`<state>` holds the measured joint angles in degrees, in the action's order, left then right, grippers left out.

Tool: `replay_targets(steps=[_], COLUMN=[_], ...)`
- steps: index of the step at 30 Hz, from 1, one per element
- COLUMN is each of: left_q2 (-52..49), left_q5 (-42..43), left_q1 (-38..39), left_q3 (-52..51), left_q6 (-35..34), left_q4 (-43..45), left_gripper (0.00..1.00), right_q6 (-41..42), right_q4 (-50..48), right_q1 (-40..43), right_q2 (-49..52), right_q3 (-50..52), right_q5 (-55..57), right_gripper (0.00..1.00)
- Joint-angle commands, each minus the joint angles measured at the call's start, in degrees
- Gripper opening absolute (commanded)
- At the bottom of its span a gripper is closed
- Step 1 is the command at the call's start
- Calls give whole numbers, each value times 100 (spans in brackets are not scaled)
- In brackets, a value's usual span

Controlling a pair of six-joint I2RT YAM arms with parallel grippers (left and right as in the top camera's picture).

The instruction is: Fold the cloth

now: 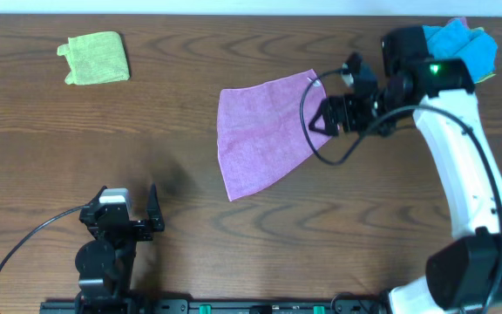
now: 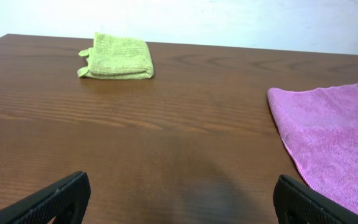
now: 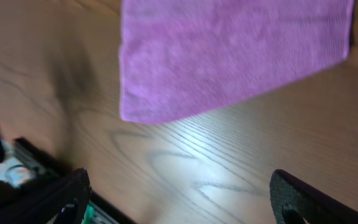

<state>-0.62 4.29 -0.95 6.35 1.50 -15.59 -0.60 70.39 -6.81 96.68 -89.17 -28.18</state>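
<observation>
My right jaws are released, spread wide with nothing between them. In the right wrist view only bare wood shows between the two black fingertips [image 3: 61, 198], and the cloth [image 3: 229, 56] lies just ahead of them, flat on the surface [image 3: 241, 143]. From overhead these jaws hang over the cloth's [image 1: 255, 131] right edge, pointing left. They do not touch the fabric there. A black cable [image 1: 306, 131] loops from the wrist across that same edge.

The cloth itself sits a little right of the middle of the surface [image 1: 42, 139], spread out in what looks like a single layer. It is a lopsided shape, broad along its far edge and drawn to a point at its near left corner.

My left jaws are released too, as wide as I see them go. They are parked at the near left of the surface and point toward the far side, and the left wrist view shows only wood between their fingertips [image 2: 61, 198]. The cloth [image 2: 334, 130] lies ahead and to the right of them, well apart.

Farther out, a lime-green cloth [image 1: 97, 58] lies folded at the far left, a neat pad in the left wrist view [image 2: 118, 57]. A bright blue cloth [image 1: 462, 39] is bunched at the far right, partly hidden behind the right arm [image 1: 460, 148].
</observation>
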Motion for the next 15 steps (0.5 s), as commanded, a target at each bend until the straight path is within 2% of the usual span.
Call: replay_targets(steps=[1, 5, 15], left_q2=[37, 37, 37], left_q5=[-20, -20, -20], left_q1=[22, 22, 22], left_q3=[-142, -142, -142], left_q6=[-22, -20, -22], left_q4=[-55, -55, -55], left_gripper=[95, 95, 95], right_q6=[-155, -160, -162], right_q4=[-175, -367, -549], right_q1=[-35, -33, 4], right_q2=[-144, -330, -337], right_q3=[717, 1207, 1237], right_q5=[291, 387, 739], right_gripper=[93, 93, 95])
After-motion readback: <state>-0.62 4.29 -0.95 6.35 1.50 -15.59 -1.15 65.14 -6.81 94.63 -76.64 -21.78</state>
